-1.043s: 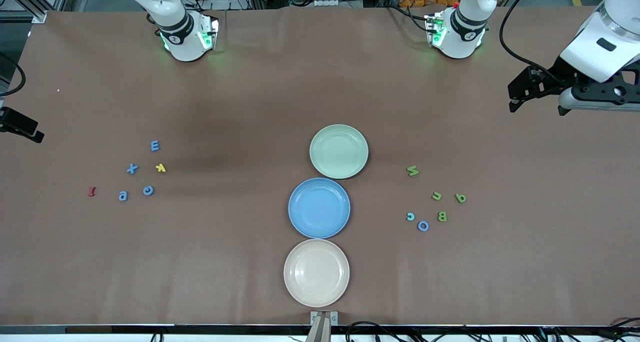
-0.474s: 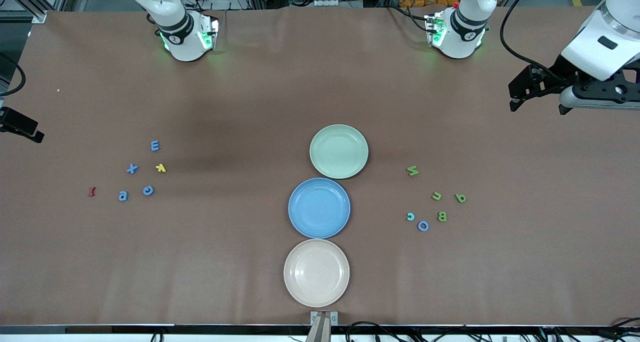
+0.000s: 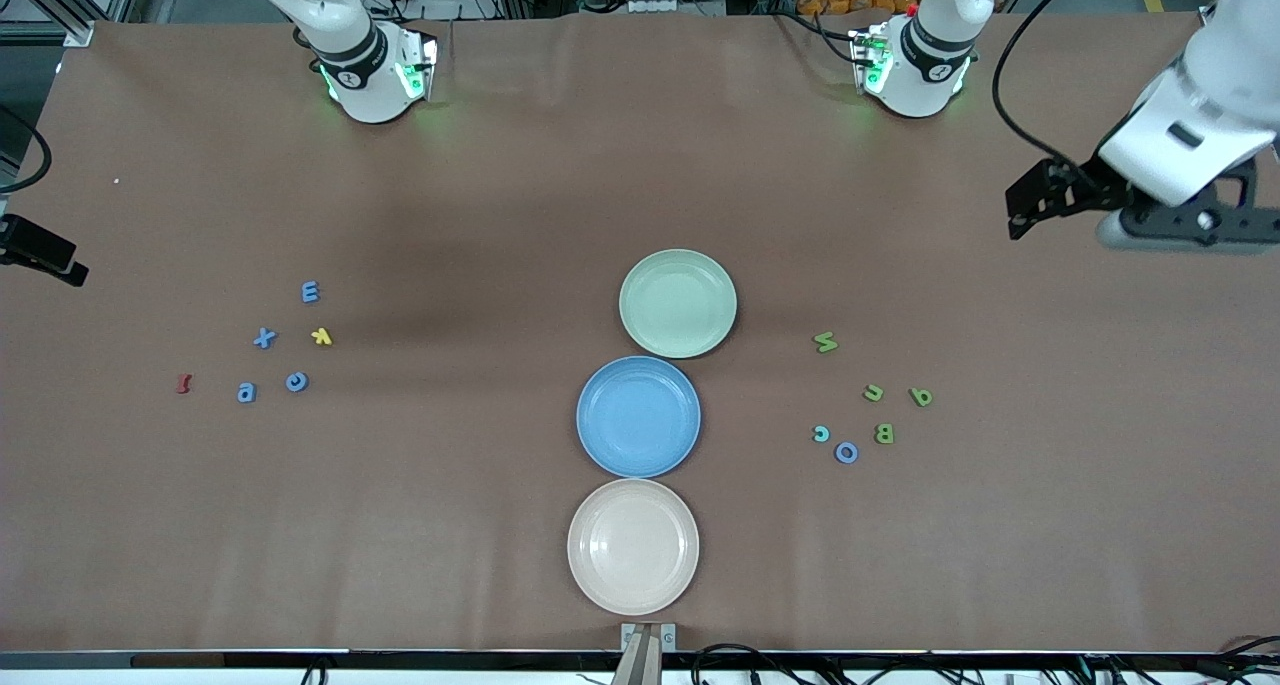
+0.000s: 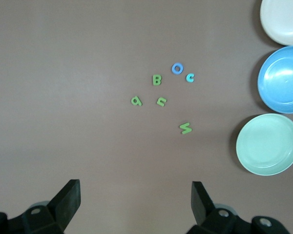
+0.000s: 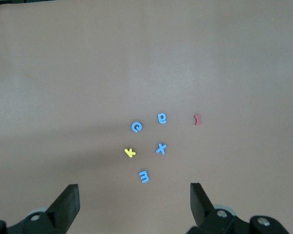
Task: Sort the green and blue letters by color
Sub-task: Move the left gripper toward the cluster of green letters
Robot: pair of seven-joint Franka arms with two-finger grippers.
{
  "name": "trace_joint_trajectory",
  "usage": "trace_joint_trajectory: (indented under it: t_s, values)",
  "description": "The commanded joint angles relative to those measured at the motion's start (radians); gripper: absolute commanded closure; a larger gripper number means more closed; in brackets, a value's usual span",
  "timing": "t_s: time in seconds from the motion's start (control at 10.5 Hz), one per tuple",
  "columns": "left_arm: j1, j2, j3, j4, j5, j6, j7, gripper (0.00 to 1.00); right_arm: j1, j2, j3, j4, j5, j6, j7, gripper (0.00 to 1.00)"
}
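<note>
Front view: nothing sorted yet. Four small flat mid-blue letters lie toward the right arm's end of the table: E (image 3: 310, 291), X (image 3: 264, 338), c (image 3: 297, 381), a (image 3: 246, 393), w/ a yellow Y (image 3: 321, 336) and a dark red letter (image 3: 183, 383) mixed in. Four olive-green letters lie toward the left arm's end: N (image 3: 825, 342), u (image 3: 873, 393), q (image 3: 921, 396), B (image 3: 884, 433), plus a teal c (image 3: 821, 432) and a pale periwinkle ring O (image 3: 846, 453). Between the groups, three round plates in a row: pale green plate (image 3: 650, 275), blue plate (image 3: 600, 385) nearer the camera, cream plate (image 3: 590, 510) nearest. Left gripper (image 3: 1030, 200) hangs over bare table at the left arm's end, well apart from the green cluster. Only a dark bit of the right gripper (image 3: 40, 250) shows at the frame's edge.

Left wrist view: left gripper's jaws spread wide, empty. Green letters sit ahead of the fingers, N closest to the green plate.

Right wrist view: right gripper's jaws also wide apart, holding nothing; blue letters ahead of it, E closest to the fingers.

Key relation: each arm has its own colour on its own end, so left arm is nearer the greens, right arm the blues. Probably N first for the left; its long axis lies roughly along the table's length.
</note>
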Motion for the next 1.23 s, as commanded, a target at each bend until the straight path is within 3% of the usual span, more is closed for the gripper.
trace_joint_trajectory:
  t_s: [0.0,0.38,1.14]
  values:
    - [0.008,0.083,-0.001,-0.024,-0.046,0.050,-0.013,0.00,-0.003,0.000,0.003,0.009,-0.001,-0.009,0.011,0.00]
    - [0.004,0.100,-0.004,-0.175,-0.053,0.249,-0.030,0.00,-0.023,0.011,0.000,0.006,-0.002,-0.008,0.012,0.00]
    - [0.054,0.249,-0.001,-0.190,-0.037,0.342,-0.073,0.00,-0.086,0.043,-0.001,0.003,0.001,-0.011,0.001,0.00]
